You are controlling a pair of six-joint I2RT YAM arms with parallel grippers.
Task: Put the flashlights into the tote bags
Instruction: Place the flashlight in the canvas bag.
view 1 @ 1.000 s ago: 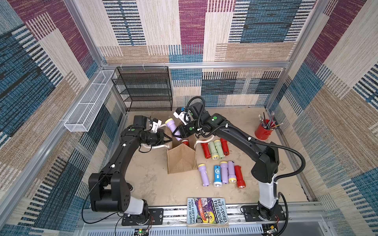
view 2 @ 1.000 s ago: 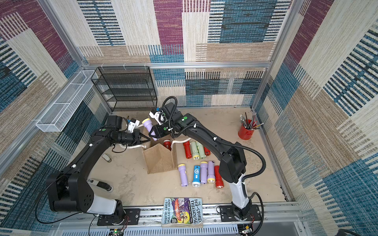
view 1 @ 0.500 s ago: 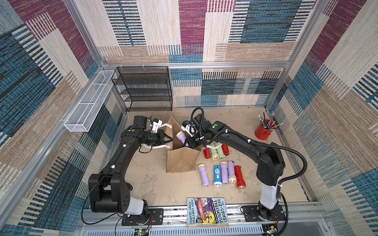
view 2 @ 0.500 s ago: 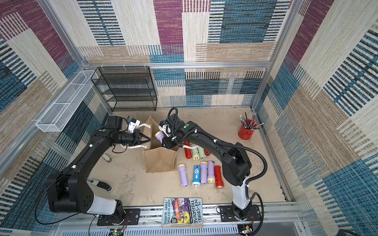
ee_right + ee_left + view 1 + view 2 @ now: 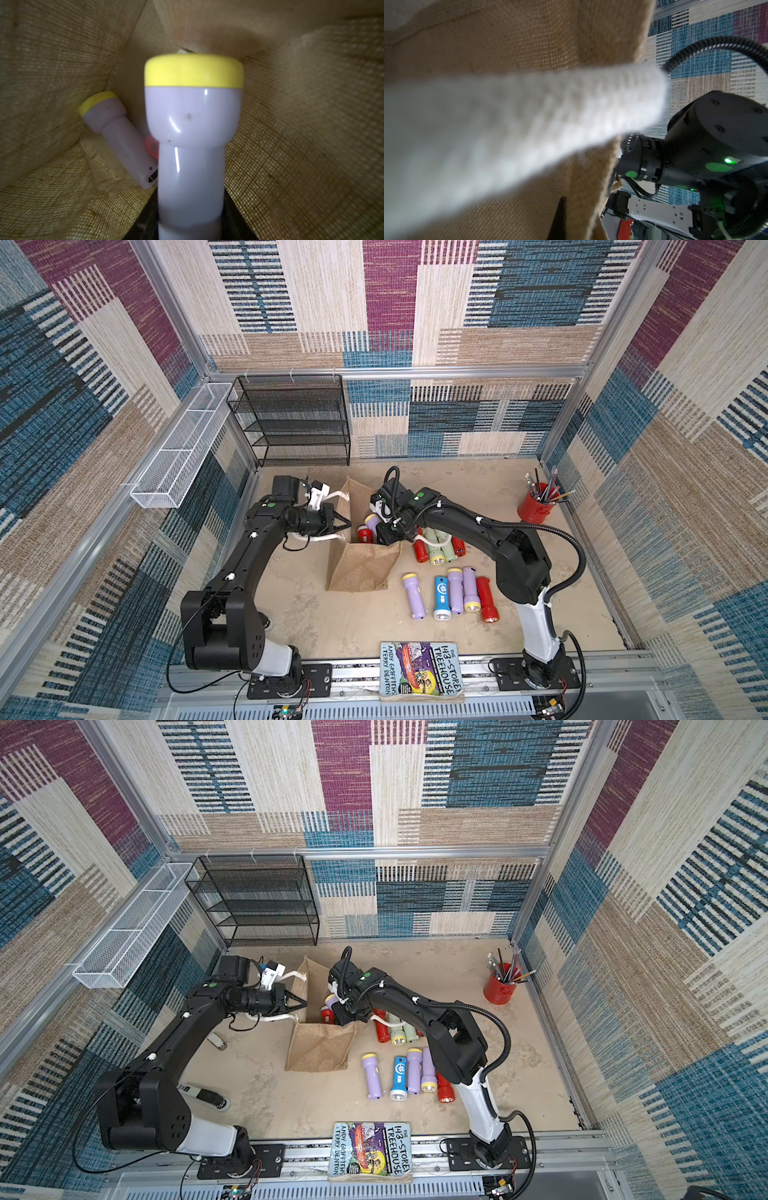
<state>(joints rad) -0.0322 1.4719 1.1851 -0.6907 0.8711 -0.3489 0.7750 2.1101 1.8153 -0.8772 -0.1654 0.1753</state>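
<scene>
Right fingers [image 5: 145,228] hold a lilac flashlight [image 5: 193,116] inside the burlap tote bag [image 5: 361,568], left fingers [image 5: 340,525] pinching its wall; next we should release.

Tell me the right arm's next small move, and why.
Probably open the right gripper and let the held lilac flashlight drop. It is already inside the tote bag, burlap walls all around, with a second lilac flashlight lying on the bag's floor, while the left gripper pinches the rim open.
</scene>
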